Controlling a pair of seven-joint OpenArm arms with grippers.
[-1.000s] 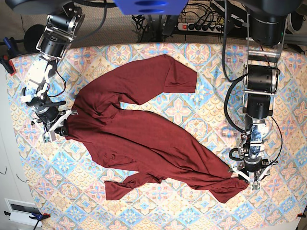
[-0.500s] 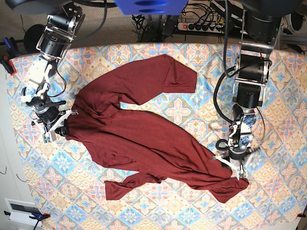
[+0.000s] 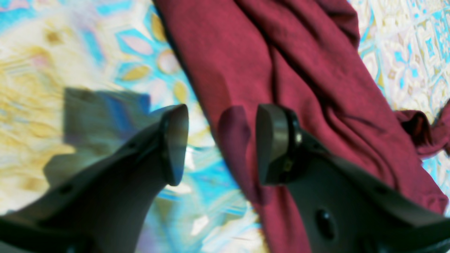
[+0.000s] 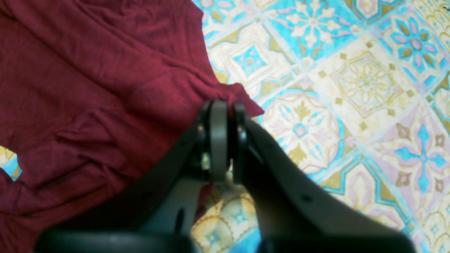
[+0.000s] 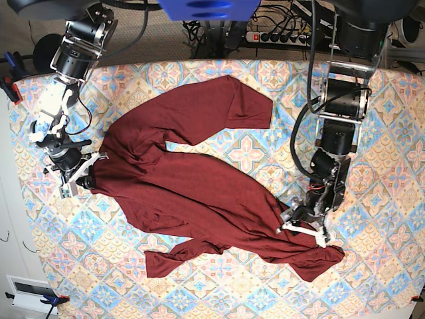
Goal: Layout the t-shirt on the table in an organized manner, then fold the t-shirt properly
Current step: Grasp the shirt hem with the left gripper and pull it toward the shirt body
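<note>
Two grippers are at work on the t-shirt (image 5: 199, 193), which is spread diagonally and rumpled across the table (image 5: 372, 266), one sleeve thrown toward the far middle and a bunched corner lying near the right. The right gripper (image 4: 223, 137) is seen with its fingers together, clamped on a fold of the maroon edge at the left of the cloth. The left gripper (image 3: 219, 144) has its fingers (image 3: 174, 140) apart, one over bare patterned cloth and the other over fabric, so the garment's edge passes between them and nothing is held (the wrist view is blurred, so contact cannot be judged).

For the laying-out to go well, a single clean hem corner should be taken by the left gripper, not a bundle of folds, and the pull should be made away from the pinned left side so that the body is drawn flat without dragging the whole shirt.

Compared with a second ago, the left arm has been carried from the near right corner of the shirt inward toward the middle, and that corner has been left lying on the table; the right gripper is unmoved
</note>
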